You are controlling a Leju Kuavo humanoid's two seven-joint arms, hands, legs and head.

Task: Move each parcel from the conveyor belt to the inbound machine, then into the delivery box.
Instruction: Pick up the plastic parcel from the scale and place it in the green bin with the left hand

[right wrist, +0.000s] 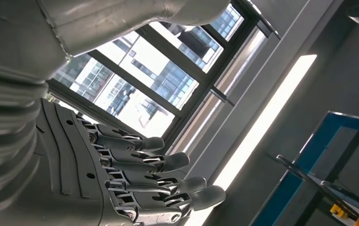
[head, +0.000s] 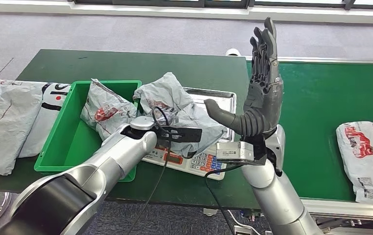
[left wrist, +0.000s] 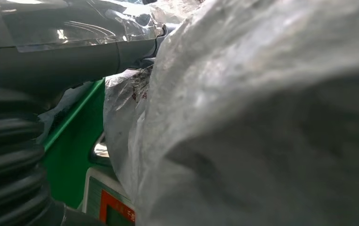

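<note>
The red print on the grey parcels (head: 365, 156) is too blurred to read. The keys on the scale (head: 201, 161) can be made out.

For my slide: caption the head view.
Left hand touches a parcel on the scale; right hand raised open.

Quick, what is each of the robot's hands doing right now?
Left hand: on the crumpled grey parcel lying on the scale; grip cannot be told.
Right hand: raised, fingers straight, holding nothing.

Head view high, looking forward and down over the dark green bench (head: 126, 61), left wrist view pressed close against the crumpled grey plastic parcel (left wrist: 262, 117) both share, right wrist view tilted up at windows (right wrist: 140, 89).
</note>
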